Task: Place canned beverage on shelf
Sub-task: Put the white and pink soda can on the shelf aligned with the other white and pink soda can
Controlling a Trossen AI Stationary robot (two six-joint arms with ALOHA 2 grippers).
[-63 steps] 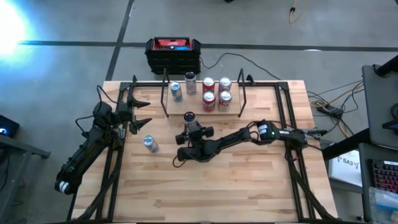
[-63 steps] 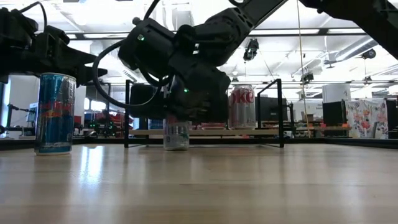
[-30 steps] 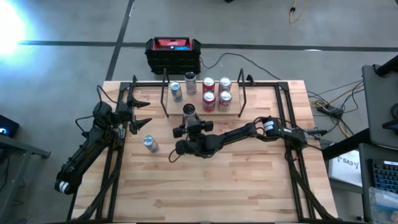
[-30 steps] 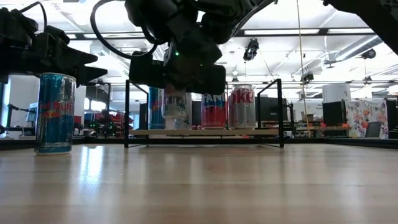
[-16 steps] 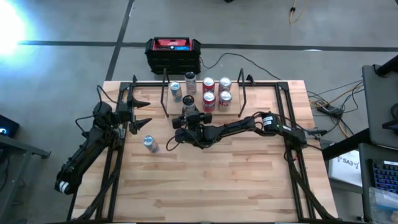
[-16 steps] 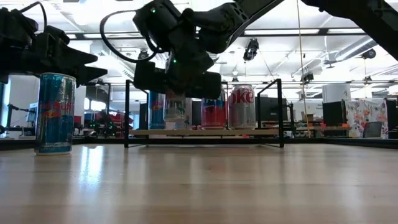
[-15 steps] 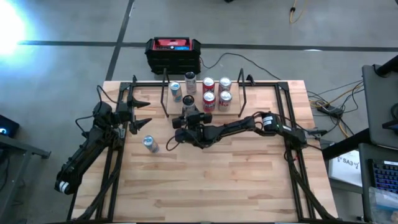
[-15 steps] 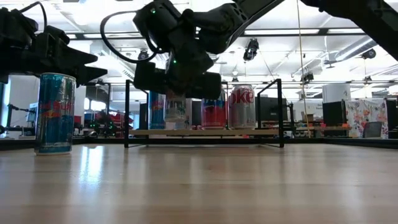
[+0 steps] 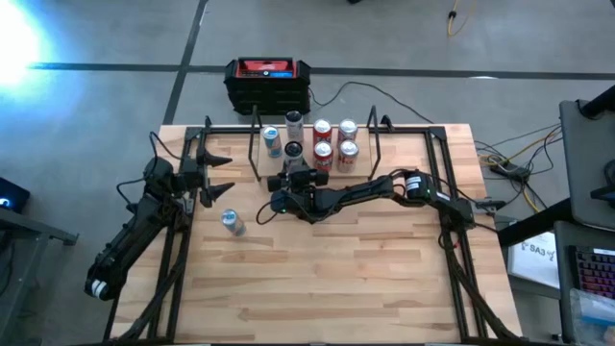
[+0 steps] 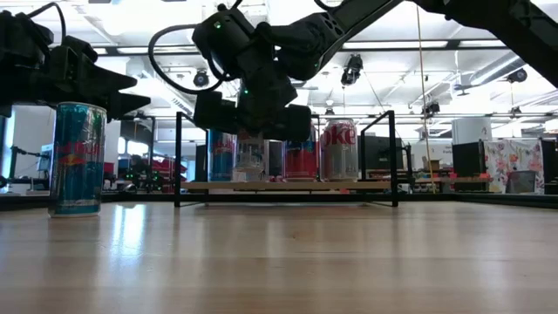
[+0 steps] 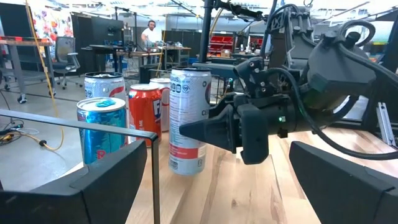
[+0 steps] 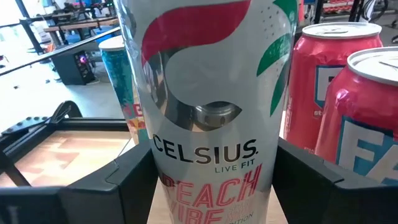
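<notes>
As we read the scene from left to right with the shelf [image 9: 312,159] as our landmark, we first meet the left end effector [image 9: 217,174], well to the left of the shelf, hanging with its fingers spread open and holding nothing. Just below it in the high view, a blue can [image 9: 230,222] stands alone on the counter [image 9: 336,279], left of the shelf and nearer the front edge.

At the shelf's left end we see another blue can [image 9: 273,141] and a silver can [image 9: 294,125] behind it. The right end effector [image 9: 292,180] reaches in at the shelf's front edge, left of centre, with its fingers clamped on the white Celsius can [image 12: 205,112], which stands upright. In the low view that can's base sits level with the plank; we cannot tell whether it rests on it.

Right of the held can, four red and silver cans [image 9: 333,141] stand grouped on the shelf. Behind the shelf, off the counter, sits a black-and-red box [image 9: 268,83].
</notes>
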